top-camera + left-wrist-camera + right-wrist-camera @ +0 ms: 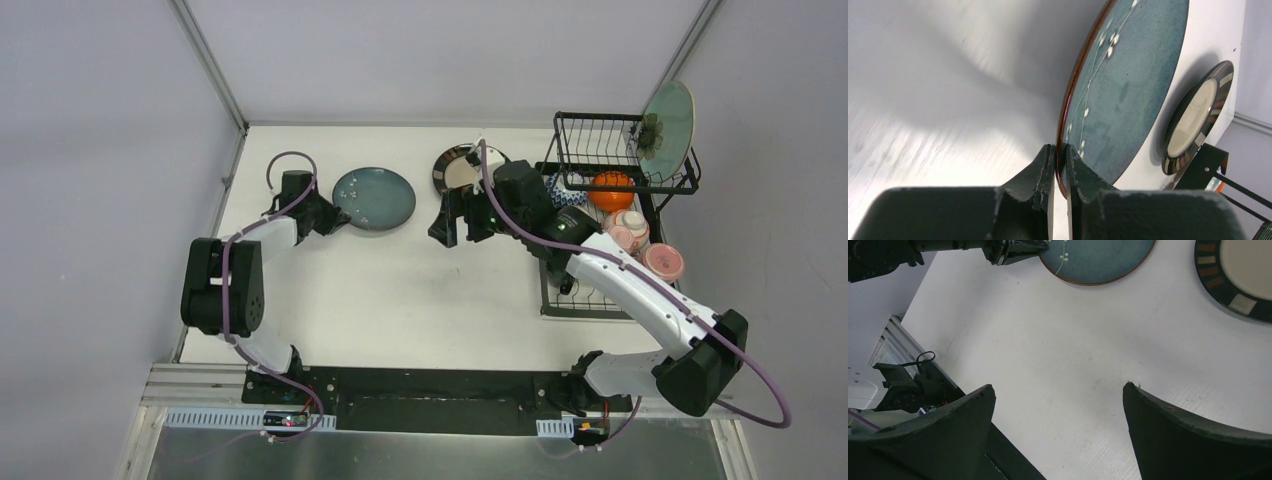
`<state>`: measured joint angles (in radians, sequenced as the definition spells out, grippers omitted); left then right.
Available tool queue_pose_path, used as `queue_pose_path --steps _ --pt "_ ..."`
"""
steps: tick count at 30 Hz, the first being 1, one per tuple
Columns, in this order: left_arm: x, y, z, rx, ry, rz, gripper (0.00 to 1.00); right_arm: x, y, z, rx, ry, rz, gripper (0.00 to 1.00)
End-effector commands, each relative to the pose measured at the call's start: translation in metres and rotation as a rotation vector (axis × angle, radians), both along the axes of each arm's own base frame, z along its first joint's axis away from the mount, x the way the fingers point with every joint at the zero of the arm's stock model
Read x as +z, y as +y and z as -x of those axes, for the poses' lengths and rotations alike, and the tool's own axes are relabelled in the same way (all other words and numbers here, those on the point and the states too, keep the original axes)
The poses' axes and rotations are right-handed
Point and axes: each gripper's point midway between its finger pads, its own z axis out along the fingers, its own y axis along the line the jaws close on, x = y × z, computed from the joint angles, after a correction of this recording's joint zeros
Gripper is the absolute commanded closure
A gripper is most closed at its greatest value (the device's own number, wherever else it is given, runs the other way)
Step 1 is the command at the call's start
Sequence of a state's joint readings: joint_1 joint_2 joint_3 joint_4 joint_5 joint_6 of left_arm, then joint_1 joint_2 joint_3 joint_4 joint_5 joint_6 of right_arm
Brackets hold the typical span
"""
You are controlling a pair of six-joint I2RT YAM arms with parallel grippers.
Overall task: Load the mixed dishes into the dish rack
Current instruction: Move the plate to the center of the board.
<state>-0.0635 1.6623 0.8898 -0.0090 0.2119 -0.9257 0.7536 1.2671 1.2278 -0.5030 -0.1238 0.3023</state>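
Beige plate [457, 171] half hidden under right arm from above; cut off at frame corner in right wrist view. Rack [585, 140]: lower tray partly covered by same arm, and a patterned bowl behind it is barely visible. Left gripper [1060, 167] pinched on near rim of teal plate [374, 197], finger on each face. Plate at far side of table [1073, 340], left of beige plate; whether lifted, cannot tell. Right gripper [1058, 395] spread wide, empty, over table. In rack: mint plate [668, 128] on edge at basket's right end, orange bowl [611, 188], pink cups [630, 230].

Pincer [1059, 152] tight on teal plate [1128, 85]
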Motion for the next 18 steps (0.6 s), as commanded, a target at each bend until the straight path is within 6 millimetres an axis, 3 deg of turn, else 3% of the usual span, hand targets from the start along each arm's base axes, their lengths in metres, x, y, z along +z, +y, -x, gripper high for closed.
queue_pose_path --steps 1,10,18 --pt "0.003 0.004 0.037 0.002 0.044 -0.010 1.00 0.004 0.022 -0.007 0.004 0.034 -0.068 0.00" --pt "-0.003 0.003 0.085 0.039 0.089 0.050 1.00 -0.020 0.060 -0.021 0.036 0.139 -0.130 0.00" --pt "-0.008 0.014 0.115 0.072 0.097 0.006 0.99 -0.052 0.089 -0.054 0.029 0.178 -0.094 0.00"
